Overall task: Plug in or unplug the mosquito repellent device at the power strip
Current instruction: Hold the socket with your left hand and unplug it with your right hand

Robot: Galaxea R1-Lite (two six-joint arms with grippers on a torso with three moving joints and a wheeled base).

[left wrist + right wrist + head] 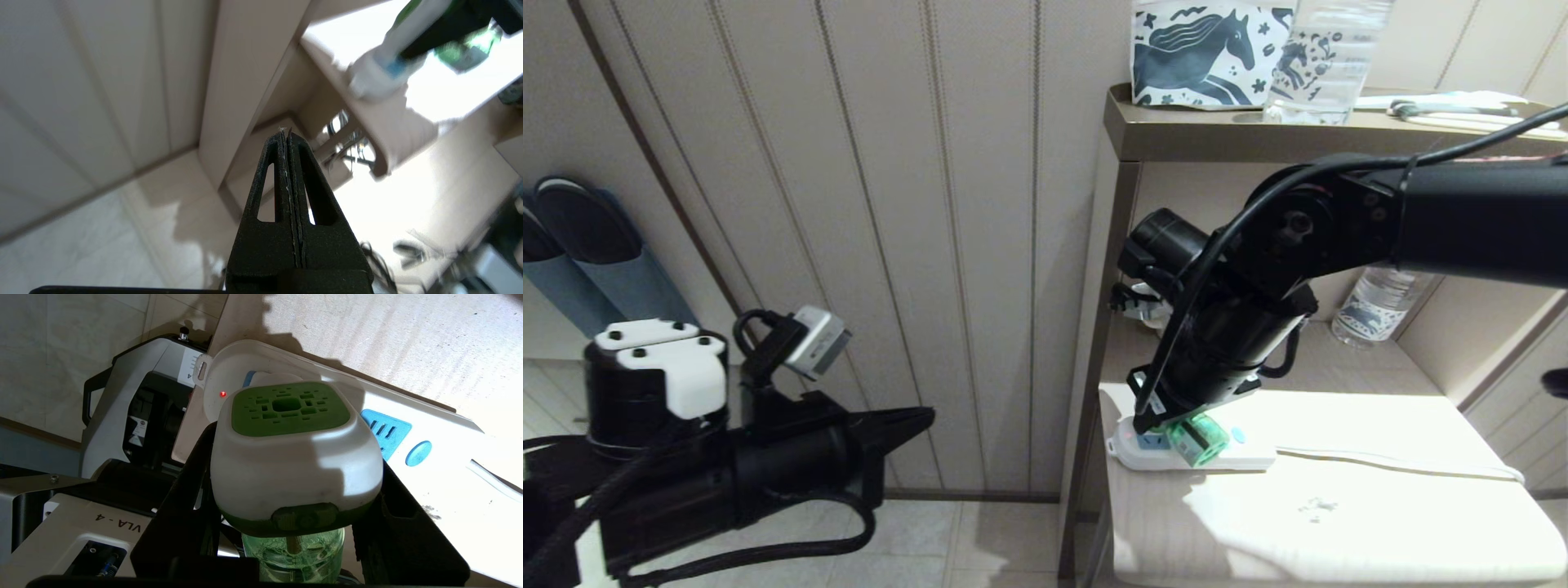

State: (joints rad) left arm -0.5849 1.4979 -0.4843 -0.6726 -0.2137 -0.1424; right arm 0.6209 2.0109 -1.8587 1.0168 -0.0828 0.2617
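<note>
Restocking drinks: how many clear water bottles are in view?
2: one water bottle on the top shelf beside the horse-print bag, another on the lower shelf; others may be hidden.

White mosquito repellent device [296, 473] with green centre; white power strip [429, 457] with light-blue panels.

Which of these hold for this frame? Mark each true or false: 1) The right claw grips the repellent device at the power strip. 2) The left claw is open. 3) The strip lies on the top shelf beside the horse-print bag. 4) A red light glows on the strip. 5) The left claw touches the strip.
1) True: the right claw is shut on the repellent device at the power strip.
2) False: the left claw is shut.
3) False: the strip lies on the lower shelf; the horse-print bag stands above.
4) True: red light.
5) False: it hangs off to the side, away from the strip.
</note>
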